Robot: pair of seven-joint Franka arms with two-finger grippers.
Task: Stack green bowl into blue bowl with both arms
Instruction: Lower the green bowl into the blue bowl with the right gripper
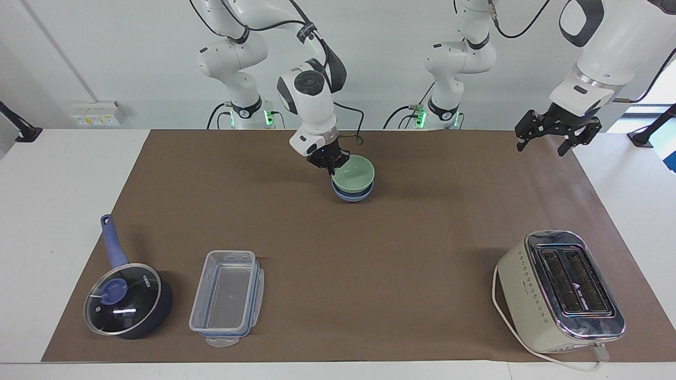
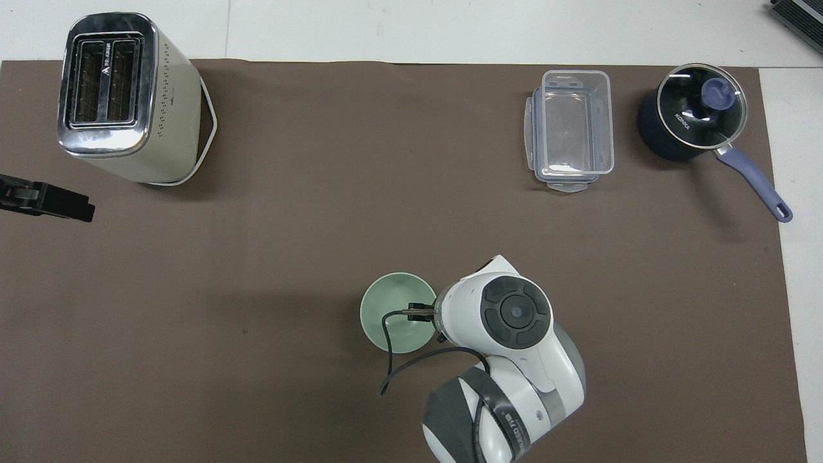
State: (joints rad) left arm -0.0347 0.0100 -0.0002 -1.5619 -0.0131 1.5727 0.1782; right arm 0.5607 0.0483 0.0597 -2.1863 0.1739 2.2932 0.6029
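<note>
Jaws of our right gripper [image 1: 331, 162] sit at the rim of the green bowl [image 1: 355, 174]; we cannot tell whether they clamp it. That bowl nests in the blue bowl [image 1: 353, 195] mid-worktop, bare mat all round. Our left gripper [image 1: 555, 133], jaws apart, hangs over the mat's edge, waiting.

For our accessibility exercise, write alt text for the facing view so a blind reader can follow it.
A green bowl sits nested in a blue bowl mid-table, the right claw at its rim. The left claw hangs over the mat's edge. Farther from the robots stand a lidded saucepan, a clear container and a toaster.
</note>
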